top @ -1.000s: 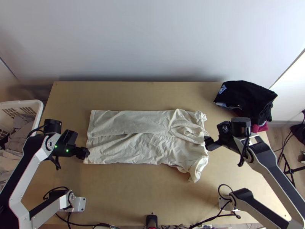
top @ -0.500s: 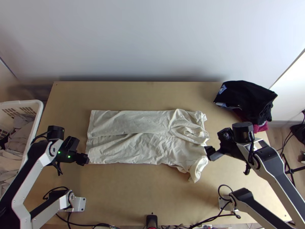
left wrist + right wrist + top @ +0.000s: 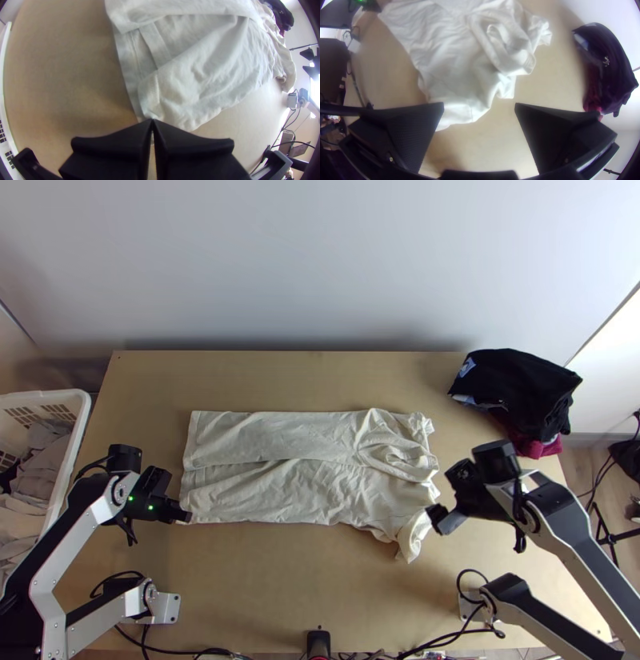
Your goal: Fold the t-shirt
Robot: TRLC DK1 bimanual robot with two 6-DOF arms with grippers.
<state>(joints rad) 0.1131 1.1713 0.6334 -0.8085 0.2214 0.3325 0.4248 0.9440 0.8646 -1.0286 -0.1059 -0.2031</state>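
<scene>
The cream t-shirt (image 3: 296, 460) lies lengthwise across the table, folded into a long strip, its collar and a rumpled sleeve at the right end. At its near left corner is my left gripper (image 3: 189, 517); in the left wrist view this left gripper (image 3: 152, 121) has its fingertips together on the hem corner of the t-shirt (image 3: 206, 76). My right gripper (image 3: 438, 519) stands beside the near right sleeve. In the right wrist view the right gripper (image 3: 479, 106) is wide open, the sleeve part of the t-shirt (image 3: 453, 73) reaching near one finger.
A heap of black and dark red clothes (image 3: 520, 392) lies at the table's far right. The white basket (image 3: 82, 412) with grey clothes stands off the left edge. Bare table (image 3: 280, 580) stretches along the near side.
The left gripper has moved slightly toward the near edge and right, and its fingers have come together at the corner. The right gripper has shifted toward the near edge. The t-shirt lies nearly the same.
</scene>
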